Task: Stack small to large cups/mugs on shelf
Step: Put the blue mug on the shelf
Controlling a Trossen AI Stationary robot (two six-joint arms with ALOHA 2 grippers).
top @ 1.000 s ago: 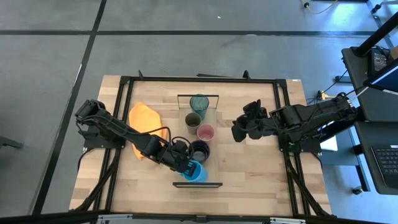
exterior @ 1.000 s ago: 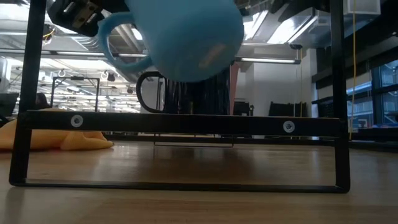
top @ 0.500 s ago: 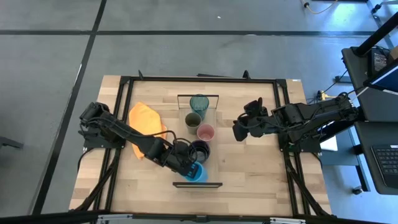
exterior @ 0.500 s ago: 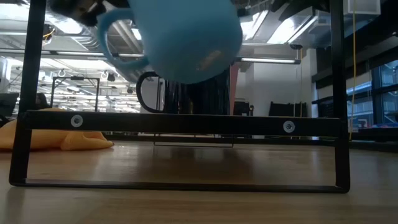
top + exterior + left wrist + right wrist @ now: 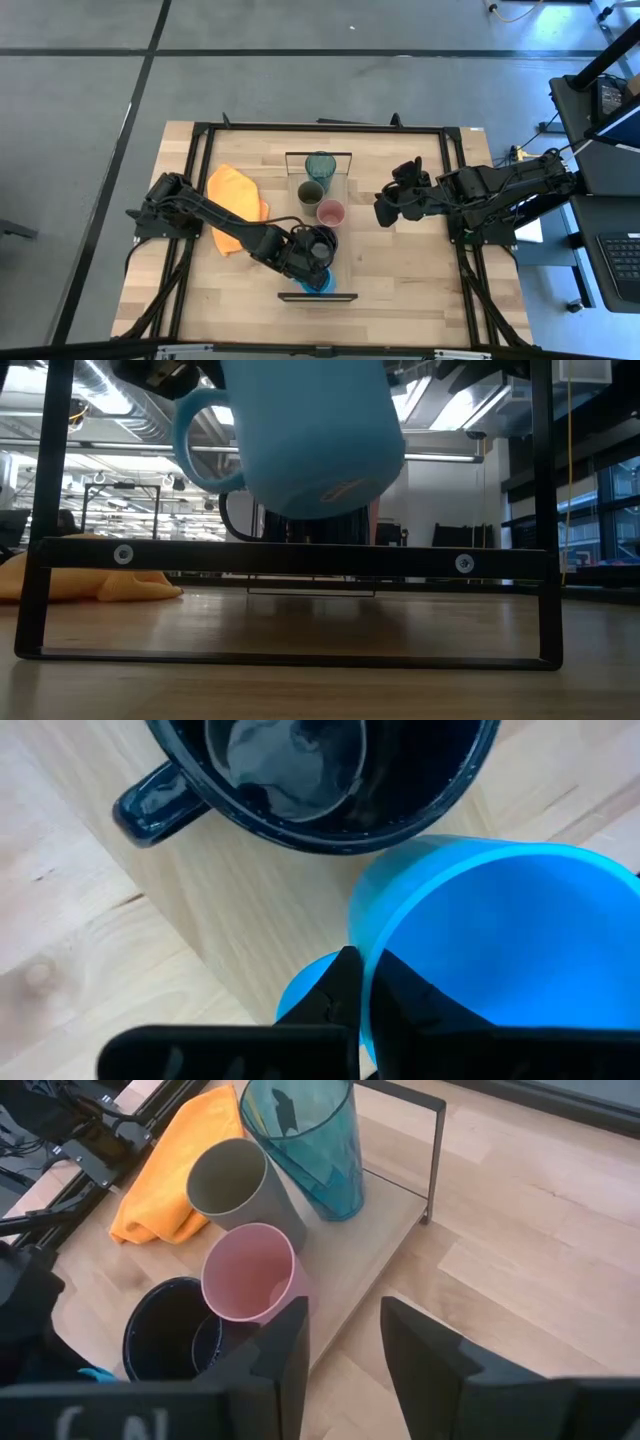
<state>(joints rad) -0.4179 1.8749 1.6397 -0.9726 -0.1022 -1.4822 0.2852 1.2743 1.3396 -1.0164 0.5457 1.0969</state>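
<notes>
Blue mug [image 5: 310, 435] nearest the low camera, held up off the shelf [image 5: 327, 232], tilted, handle toward the orange cloth [image 5: 235, 205] side, clear gap between its base and the shelf's front frame bar. Left gripper [image 5: 305, 262] pinching the blue mug's rim, one finger [image 5: 345, 995] inside the wall, one outside, jaws pressed tight on it. Inside of blue mug looks empty in the left wrist view.

Just behind it, black mug [image 5: 321, 241] sits on the shelf plank, handle sticking out sideways; interior dark and glossy with reflections, nothing in it that can be made out. Blue mug's rim is just beside the black mug's, can't tell if touching.

Next along the plank: pink cup [image 5: 252, 1275], upright, empty, right beside the black mug. Then olive-green cup [image 5: 233, 1180], upright, empty. Farthest, teal tumbler [image 5: 303, 1140], translucent, upright, empty, near the far black end frame.

Orange cloth lies crumpled on the table beside the olive-green cup and tumbler end, off the shelf.

Right gripper [image 5: 386, 209] hovers over the table beside the pink cup, off the shelf, fingers spread apart, holding nothing.
</notes>
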